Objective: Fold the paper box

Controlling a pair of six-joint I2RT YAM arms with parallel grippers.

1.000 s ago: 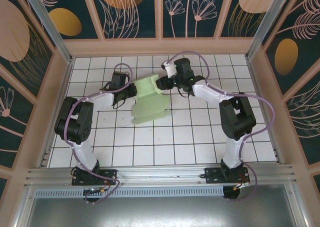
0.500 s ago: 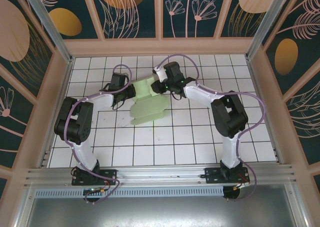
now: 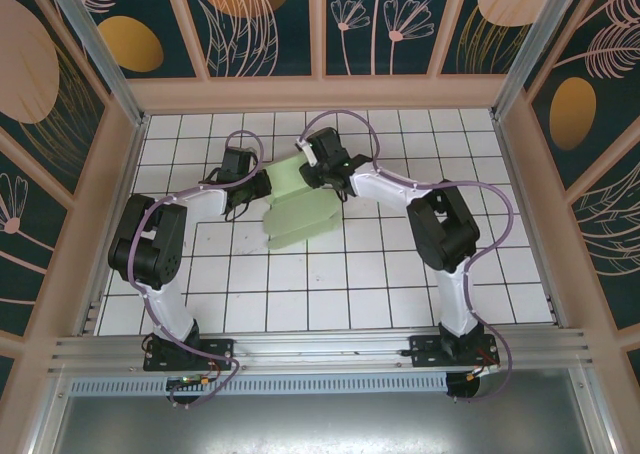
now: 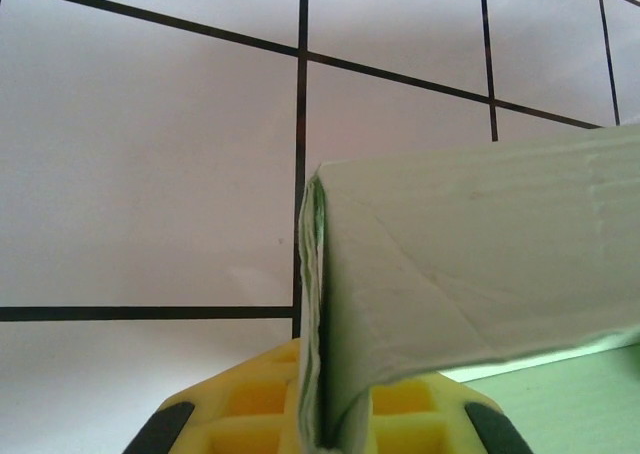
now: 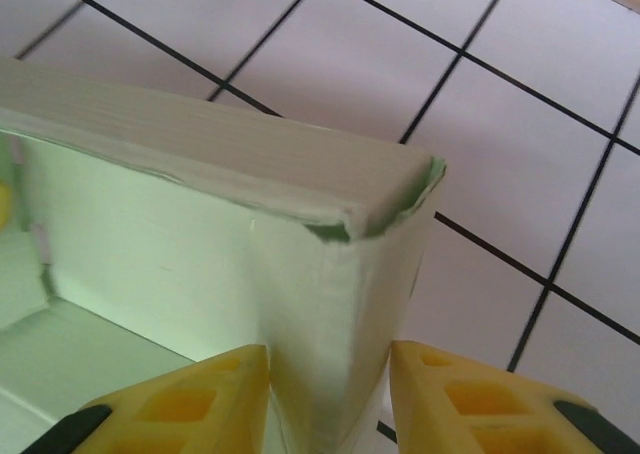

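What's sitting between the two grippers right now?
The paper box. In the top view its raised far wall runs from the left gripper to the right gripper, and both wrist views show card between the fingers.

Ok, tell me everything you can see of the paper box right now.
The paper box is pale green thin card, only partly formed. Its near part lies flatter on the white tiled table, while walls stand folded up at the far end. The left gripper pinches a doubled wall edge. The right gripper is closing around a raised corner, whose top edge looks slightly crumpled. Nothing else touches it.
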